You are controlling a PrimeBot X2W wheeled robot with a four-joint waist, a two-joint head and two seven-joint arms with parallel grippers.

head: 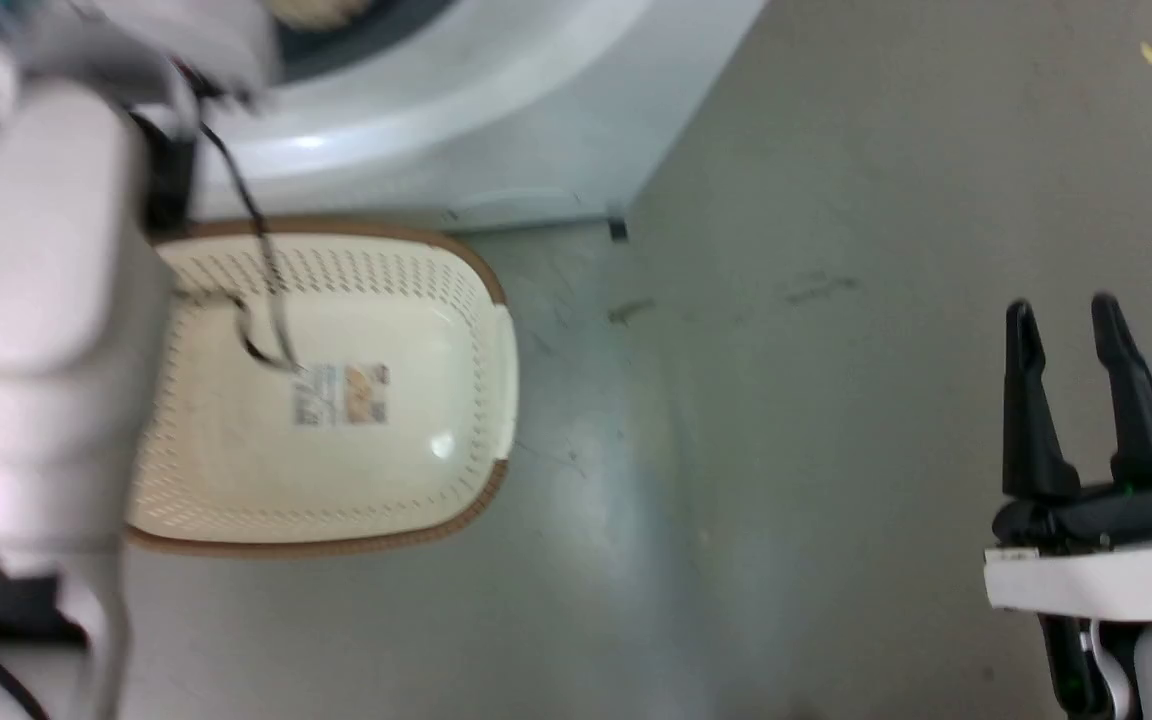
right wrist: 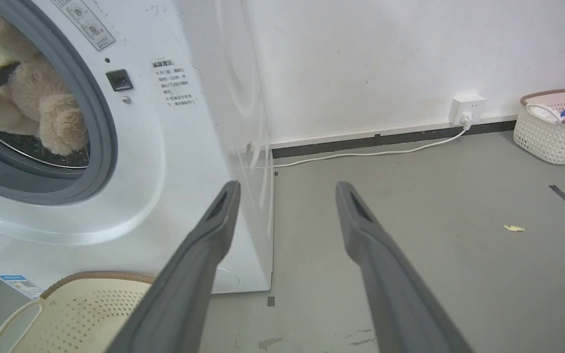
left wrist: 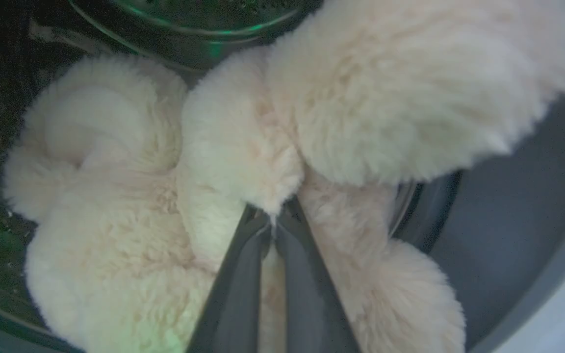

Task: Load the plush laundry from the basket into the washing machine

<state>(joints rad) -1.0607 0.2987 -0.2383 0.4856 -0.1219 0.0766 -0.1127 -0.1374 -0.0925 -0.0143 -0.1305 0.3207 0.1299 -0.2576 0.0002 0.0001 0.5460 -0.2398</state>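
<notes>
Your left gripper (left wrist: 273, 219) reaches in through the mouth of the washing machine (right wrist: 174, 162), and its two dark fingers (left wrist: 236, 294) are closed together with a tuft of the teddy bear (left wrist: 115, 147) pinched at their tips. The bear lies inside the machine, its fluffy cream body spread over the dark drum (right wrist: 22, 142), with one rounded limb resting against the grey gasket (right wrist: 108, 147) at the opening. From the head view, your left forearm (head: 36, 300) stretches up toward the machine's front, blurred. The basket (head: 336, 400) sits on the floor (right wrist: 410, 206) just in front of the machine's base, its brown rim close to the white panel and the label (head: 341, 393) on its bottom in plain sight. Your right gripper (head: 1063, 310) hangs well away from the machine, off its right-hand corner above bare floor, with its fingers spread apart and nothing between them. The floor is smooth grey with a few scuffs, and a small yellow scrap (right wrist: 513, 228) lies on it far from the machine. Behind the machine runs a white wall (right wrist: 361, 59) with a socket (right wrist: 467, 110) low down; a white cable (right wrist: 361, 153) trails from it along the skirting toward the machine's side. A second basket (right wrist: 552, 137), white with coloured clothes in it, stands by that wall, well apart from the machine.
</notes>
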